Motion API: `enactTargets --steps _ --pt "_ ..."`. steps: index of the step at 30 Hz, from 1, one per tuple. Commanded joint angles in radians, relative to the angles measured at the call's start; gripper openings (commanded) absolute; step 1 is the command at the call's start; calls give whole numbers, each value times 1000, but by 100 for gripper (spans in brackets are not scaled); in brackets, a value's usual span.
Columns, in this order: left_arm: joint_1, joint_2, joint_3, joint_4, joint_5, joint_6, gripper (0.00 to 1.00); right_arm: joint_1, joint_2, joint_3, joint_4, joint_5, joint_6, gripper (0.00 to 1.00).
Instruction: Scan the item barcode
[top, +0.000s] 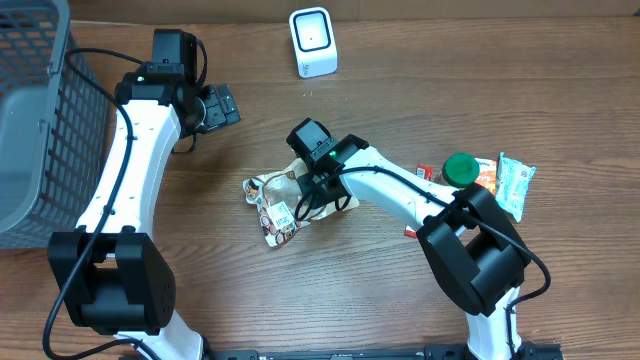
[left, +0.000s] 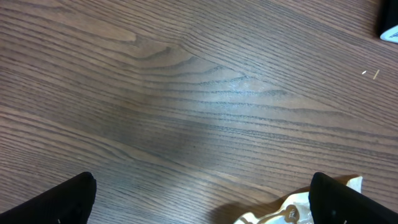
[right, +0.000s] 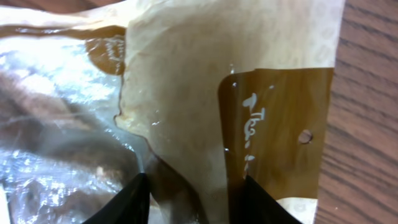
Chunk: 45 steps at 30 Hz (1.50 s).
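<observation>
Snack bag (right: 186, 93): white lettering (right: 251, 115) on brown panel (right: 280, 143) (illegible). Right pincer (right: 193, 183) astride it, grip unclear; left pincer (left: 202, 186) spread.

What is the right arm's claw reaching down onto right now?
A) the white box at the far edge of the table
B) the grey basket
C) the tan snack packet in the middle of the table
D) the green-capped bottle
C: the right wrist view shows the right gripper down on the tan snack packet, with one dark finger on each side of a crease in it.
</observation>
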Motion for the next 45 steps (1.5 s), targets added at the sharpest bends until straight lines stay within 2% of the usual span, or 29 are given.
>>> enactTargets --steps 1,4,10,14,19,20,21,23,25,29,32,37,45 --pt "-3 -17 16 2 4 -7 100 4 19 -41 6 -23 8 29" --pt "-3 -17 16 2 4 -7 100 4 13 -30 -10 -38 9 18" --pt "-3 -17 16 2 4 -7 100 -6 -72 20 -13 -136 9 12" --pt "-3 -17 16 2 4 -7 100 -21 -158 34 -3 -181 35 4" --pt "-3 -17 16 2 4 -7 100 -40 -217 34 -5 -188 166 4" --pt "-3 -17 16 2 4 -7 100 -42 -217 34 -9 -188 167 6" --pt "-3 -17 16 2 4 -7 100 -42 -217 34 -19 -188 167 13" --pt "-3 -17 16 2 4 -7 100 -39 -213 29 -32 -187 166 45" --pt "-3 -17 16 2 4 -7 100 -29 -209 24 -29 -161 167 51" --pt "-3 -17 16 2 4 -7 100 6 -203 -1 -22 16 216 54" --pt "-3 -17 16 2 4 -7 100 28 -196 -27 -21 77 216 54" --pt "-3 -17 16 2 4 -7 100 42 -151 -58 -22 75 238 59" --pt "-3 -17 16 2 4 -7 100 101 13 -57 45 68 241 71"
